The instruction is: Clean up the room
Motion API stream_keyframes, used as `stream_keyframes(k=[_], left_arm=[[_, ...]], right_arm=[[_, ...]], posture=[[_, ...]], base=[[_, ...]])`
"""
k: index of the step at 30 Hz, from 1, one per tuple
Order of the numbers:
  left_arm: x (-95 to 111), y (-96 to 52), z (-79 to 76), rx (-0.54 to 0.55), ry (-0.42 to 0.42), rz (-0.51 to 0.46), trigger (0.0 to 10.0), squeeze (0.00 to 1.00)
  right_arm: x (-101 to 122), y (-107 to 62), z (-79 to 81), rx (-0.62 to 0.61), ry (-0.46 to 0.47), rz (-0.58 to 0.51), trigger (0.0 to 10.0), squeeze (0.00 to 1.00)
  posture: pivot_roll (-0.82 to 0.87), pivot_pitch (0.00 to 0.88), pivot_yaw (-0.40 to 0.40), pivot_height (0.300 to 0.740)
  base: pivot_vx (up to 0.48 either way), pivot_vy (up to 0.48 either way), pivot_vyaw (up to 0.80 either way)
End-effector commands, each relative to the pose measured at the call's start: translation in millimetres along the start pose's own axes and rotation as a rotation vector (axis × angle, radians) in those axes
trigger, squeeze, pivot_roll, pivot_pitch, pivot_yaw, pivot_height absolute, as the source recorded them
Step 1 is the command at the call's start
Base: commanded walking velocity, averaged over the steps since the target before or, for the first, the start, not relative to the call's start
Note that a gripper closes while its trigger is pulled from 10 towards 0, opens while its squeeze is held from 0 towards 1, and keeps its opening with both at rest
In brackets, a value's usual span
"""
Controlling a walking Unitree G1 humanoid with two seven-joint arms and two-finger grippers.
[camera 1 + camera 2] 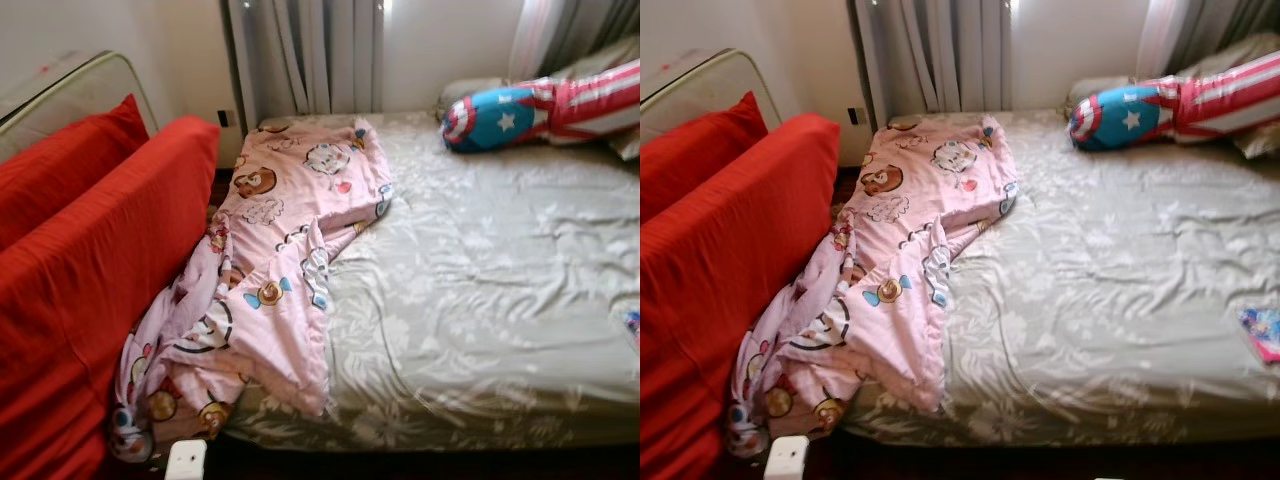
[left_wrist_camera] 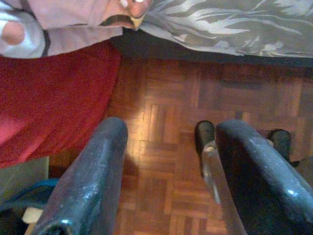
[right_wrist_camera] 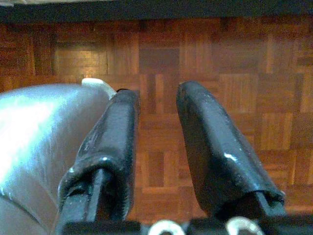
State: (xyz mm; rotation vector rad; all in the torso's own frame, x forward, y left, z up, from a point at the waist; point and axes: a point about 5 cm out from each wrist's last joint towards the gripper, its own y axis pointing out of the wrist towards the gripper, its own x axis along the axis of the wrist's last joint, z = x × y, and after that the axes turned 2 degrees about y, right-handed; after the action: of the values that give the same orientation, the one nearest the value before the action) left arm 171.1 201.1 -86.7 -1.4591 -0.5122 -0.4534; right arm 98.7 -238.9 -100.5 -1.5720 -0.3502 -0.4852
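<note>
Pink cartoon-print blanket (image 1: 280,270), rumpled

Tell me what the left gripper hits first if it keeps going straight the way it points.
Most likely the wooden parquet floor: the left gripper is open and points down at bare boards, with the red cushion off to one side. Depth is hard to judge.

Head stereo pair is looking down at the bed (image 1: 480,300) from its foot. Both wrist cameras are facing the floor (image 2: 166,161) closely.
</note>
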Motion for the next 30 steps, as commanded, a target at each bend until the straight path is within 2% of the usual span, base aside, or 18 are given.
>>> stream_keyframes(k=[1,9,30], left_arm=[[-2.4,-1.0,6.7,0.016,0.009,0.011,10.0,0.00],[-2.0,-1.0,6.6,0.016,0.005,0.006,10.0,0.00],[-2.5,-1.1,7.4,0.014,0.006,0.009,10.0,0.00]], right_arm=[[3.1,1.2,2.4,0.009,-0.003,-0.010,10.0,0.00],[4.6,1.3,2.8,0.014,-0.012,-0.022,10.0,0.00],[3.8,1.3,4.5,0.033,-0.004,-0.020,10.0,0.00]], posture=[[-0.14,0.000,0.041,0.740],[-0.14,0.000,0.040,0.740],[-0.14,0.000,0.043,0.740]], base=[[0.000,0.000,0.00],[0.000,0.000,0.07],[0.000,0.000,0.80]])
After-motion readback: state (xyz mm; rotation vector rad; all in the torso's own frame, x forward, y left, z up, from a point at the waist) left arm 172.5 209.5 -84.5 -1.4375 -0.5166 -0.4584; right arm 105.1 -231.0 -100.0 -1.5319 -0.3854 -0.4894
